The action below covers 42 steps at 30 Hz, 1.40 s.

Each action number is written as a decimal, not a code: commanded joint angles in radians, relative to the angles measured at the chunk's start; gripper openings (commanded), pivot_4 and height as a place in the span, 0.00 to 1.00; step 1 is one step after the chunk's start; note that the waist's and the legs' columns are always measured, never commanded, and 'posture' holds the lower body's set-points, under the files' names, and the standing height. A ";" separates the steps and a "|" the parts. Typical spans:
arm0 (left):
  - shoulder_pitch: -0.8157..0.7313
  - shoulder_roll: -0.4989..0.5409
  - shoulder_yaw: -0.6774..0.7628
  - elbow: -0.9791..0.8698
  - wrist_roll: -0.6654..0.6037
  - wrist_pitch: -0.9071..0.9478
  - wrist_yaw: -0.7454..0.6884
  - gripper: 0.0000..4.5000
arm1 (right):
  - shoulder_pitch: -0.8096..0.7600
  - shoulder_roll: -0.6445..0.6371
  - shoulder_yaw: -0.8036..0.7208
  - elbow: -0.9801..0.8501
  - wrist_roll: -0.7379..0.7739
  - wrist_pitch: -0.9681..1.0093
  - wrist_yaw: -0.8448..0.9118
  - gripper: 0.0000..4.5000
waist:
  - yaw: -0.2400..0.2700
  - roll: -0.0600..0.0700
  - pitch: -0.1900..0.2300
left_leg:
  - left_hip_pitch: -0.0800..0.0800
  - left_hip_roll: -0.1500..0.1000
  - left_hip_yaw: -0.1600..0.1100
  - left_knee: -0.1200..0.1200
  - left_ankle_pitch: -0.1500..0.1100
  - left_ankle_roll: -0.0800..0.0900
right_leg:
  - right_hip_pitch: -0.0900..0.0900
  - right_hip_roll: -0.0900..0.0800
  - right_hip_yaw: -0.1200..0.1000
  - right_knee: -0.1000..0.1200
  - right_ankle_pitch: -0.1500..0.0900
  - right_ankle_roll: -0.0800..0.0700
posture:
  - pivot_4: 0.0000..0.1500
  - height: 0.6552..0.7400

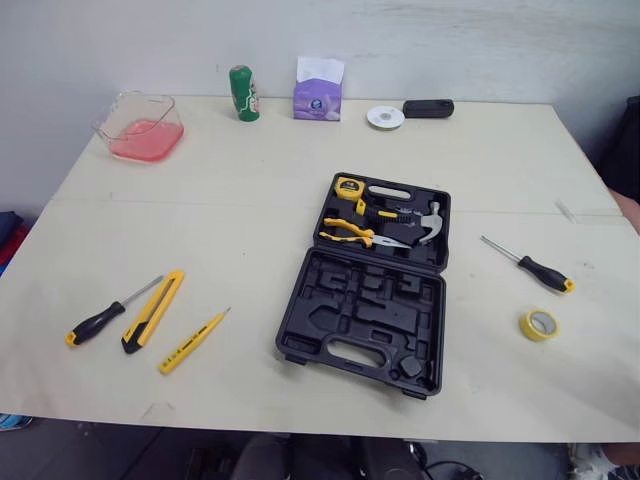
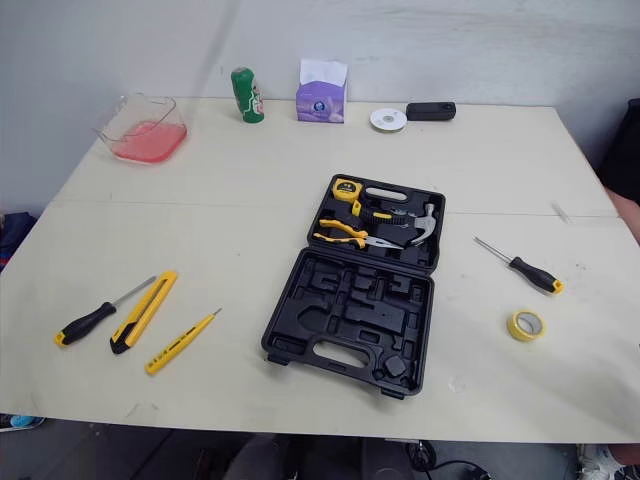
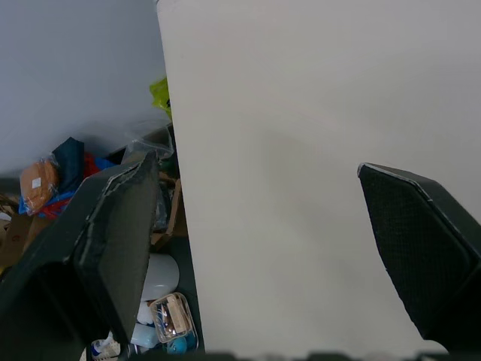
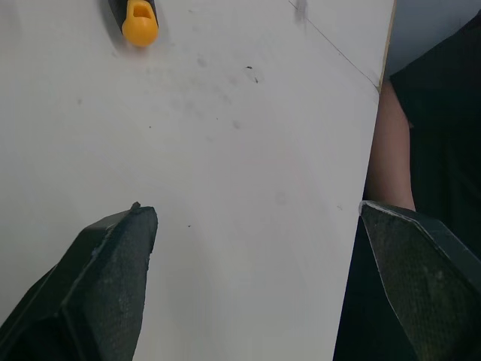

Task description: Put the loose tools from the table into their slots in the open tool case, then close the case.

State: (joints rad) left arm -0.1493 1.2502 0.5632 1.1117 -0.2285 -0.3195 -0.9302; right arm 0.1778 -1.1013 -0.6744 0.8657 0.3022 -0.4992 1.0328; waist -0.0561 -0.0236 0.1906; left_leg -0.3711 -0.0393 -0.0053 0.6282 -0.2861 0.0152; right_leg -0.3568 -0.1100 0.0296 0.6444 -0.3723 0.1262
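The tool case (image 1: 365, 300) is laid open at the middle of the table (image 1: 250, 190), with its handle turned to the near edge. In its far half a tape measure (image 1: 348, 186), pliers (image 1: 352, 232) and a hammer (image 1: 425, 222) are seated. Toward the near left corner a black-handled screwdriver (image 1: 100, 320), a yellow utility knife (image 1: 152, 310) and a yellow tester pen (image 1: 192, 342) are laid just beside one another. Near the right edge a second screwdriver (image 1: 530, 266) and a roll of yellow tape (image 1: 539, 324) are found, slightly apart. The left tool (image 3: 255, 169) is held spread wide over an edge of the table. The right tool (image 4: 253, 209) is likewise spread wide above bare table, near the second screwdriver's yellow handle end.
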 commanded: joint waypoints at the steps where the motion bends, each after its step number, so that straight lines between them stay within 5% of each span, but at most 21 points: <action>1: -0.019 0.018 0.020 -0.015 -0.031 0.012 -0.018 0.99 | 0.000 0.001 -0.013 -0.024 0.018 0.000 -0.007 1.00 | 0.000 0.000 0.000 | 0.000 0.000 0.000 0.000 0.000 0.000 | 0.000 0.000 0.000 0.000 0.000 0.000 | 1.00 1.00; 13: -0.126 -0.035 0.001 -0.162 -0.093 0.132 -0.115 0.99 | -0.021 0.045 -0.011 -0.248 0.106 0.219 0.028 1.00 | 0.000 0.000 0.000 | 0.000 0.001 0.000 0.001 0.000 0.000 | 0.000 0.000 0.000 0.001 0.000 0.000 | 1.00 1.00; 21: -0.024 -0.136 -0.074 -0.709 -0.205 0.461 -0.219 0.99 | 0.037 0.113 0.029 -0.714 0.227 0.550 0.038 1.00 | 0.005 0.000 0.000 | -0.002 0.001 -0.001 0.001 -0.001 -0.002 | -0.001 0.000 0.000 0.000 0.000 0.000 | 1.00 1.00; 26: -0.135 -0.196 -0.186 -0.916 -0.225 0.569 -0.180 0.99 | 0.012 0.144 0.100 -0.921 0.243 0.656 0.000 1.00 | 0.016 0.000 0.000 | -0.004 0.001 -0.001 0.002 -0.002 -0.001 | -0.002 0.000 0.000 -0.002 0.000 0.000 | 1.00 1.00; 36: -0.428 -0.342 -0.473 -0.889 -0.090 0.599 -0.146 0.99 | -0.095 0.186 0.273 -0.981 0.167 0.701 -0.032 1.00 | 0.034 0.000 0.000 | -0.005 0.001 -0.001 0.005 -0.001 -0.003 | -0.002 0.002 -0.002 -0.001 0.001 0.001 | 1.00 1.00; 42: -0.584 -0.497 -0.611 -0.792 -0.001 0.578 -0.140 0.38 | -0.168 0.170 0.390 -0.914 0.015 0.601 -0.039 0.35 | 0.045 0.000 0.000 | -0.011 0.001 -0.002 0.018 -0.001 -0.004 | -0.003 0.005 -0.010 0.001 0.002 0.003 | 1.00 1.00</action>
State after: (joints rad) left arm -0.7078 0.7543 -0.0399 0.3127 -0.2530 0.2768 -1.0804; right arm 0.0199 -0.9155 -0.2989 -0.0487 0.3606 0.1447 0.9959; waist -0.0114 -0.0240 0.1905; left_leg -0.3853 -0.0372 -0.0075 0.6486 -0.2871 0.0114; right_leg -0.3617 -0.1044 0.0196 0.6455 -0.3703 0.1301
